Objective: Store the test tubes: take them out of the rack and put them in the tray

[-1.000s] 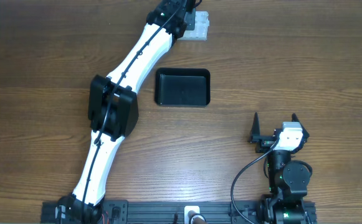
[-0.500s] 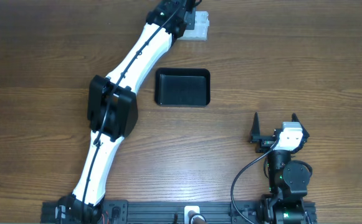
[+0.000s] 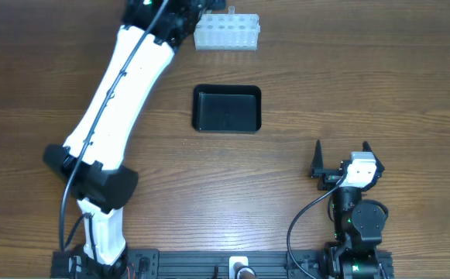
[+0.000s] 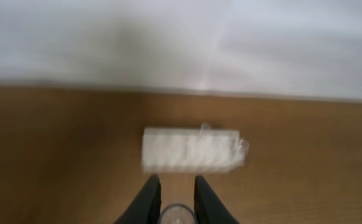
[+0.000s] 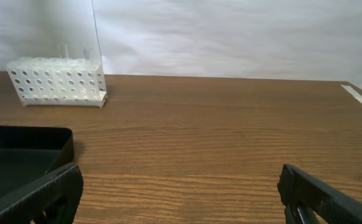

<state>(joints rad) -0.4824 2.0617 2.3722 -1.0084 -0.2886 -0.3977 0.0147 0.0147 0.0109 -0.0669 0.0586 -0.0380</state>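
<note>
Table (image 3: 379,70), wood. Step in hand is likely the carry from the rack (image 3: 226,33) at the far edge to the tray (image 3: 227,108) mid-surface; the next move calls for swinging over the tray and releasing low. Left gripper (image 4: 177,182) is pinched on what looks like a clear test tube (image 4: 177,213). Right gripper (image 3: 341,153), toward the near right corner, is spread wide and holds nothing.

A white rack (image 5: 57,82) stands near the black tray (image 5: 25,129) on the wooden table (image 5: 230,137), right tool (image 5: 181,196) spread wide.

Blur softens the white rack (image 4: 192,150) on the far table; the test tube (image 4: 177,214) pinched in the left gripper (image 4: 176,182) is cut off at the edge.
</note>
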